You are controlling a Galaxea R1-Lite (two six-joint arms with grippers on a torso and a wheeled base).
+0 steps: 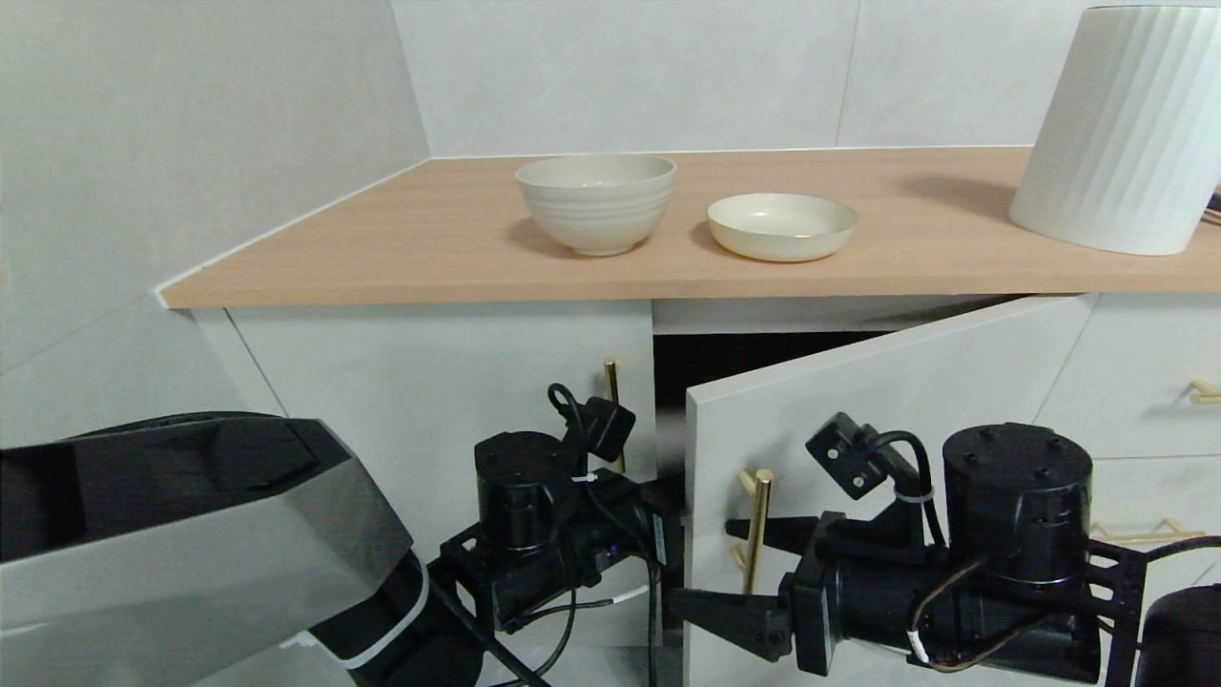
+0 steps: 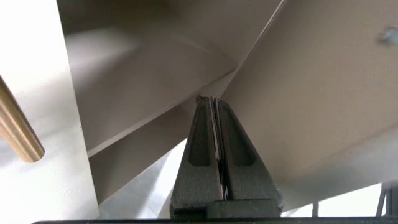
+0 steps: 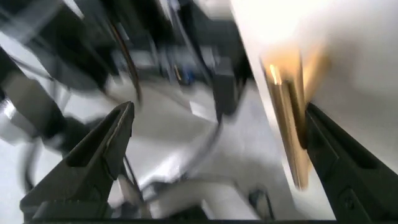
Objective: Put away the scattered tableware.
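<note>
A cream ribbed bowl and a shallow cream dish stand side by side on the wooden counter. Below them the right cabinet door stands partly open. My right gripper is open at that door's gold handle; in the right wrist view the handle lies between the fingers of the gripper, close to one finger. My left gripper is shut on nothing and pokes into the gap behind the open door's edge.
A tall white ribbed cylinder stands at the counter's right end. The left door is closed, with its own gold handle. More gold handles sit on drawers at the right. Tiled walls close in the left and back.
</note>
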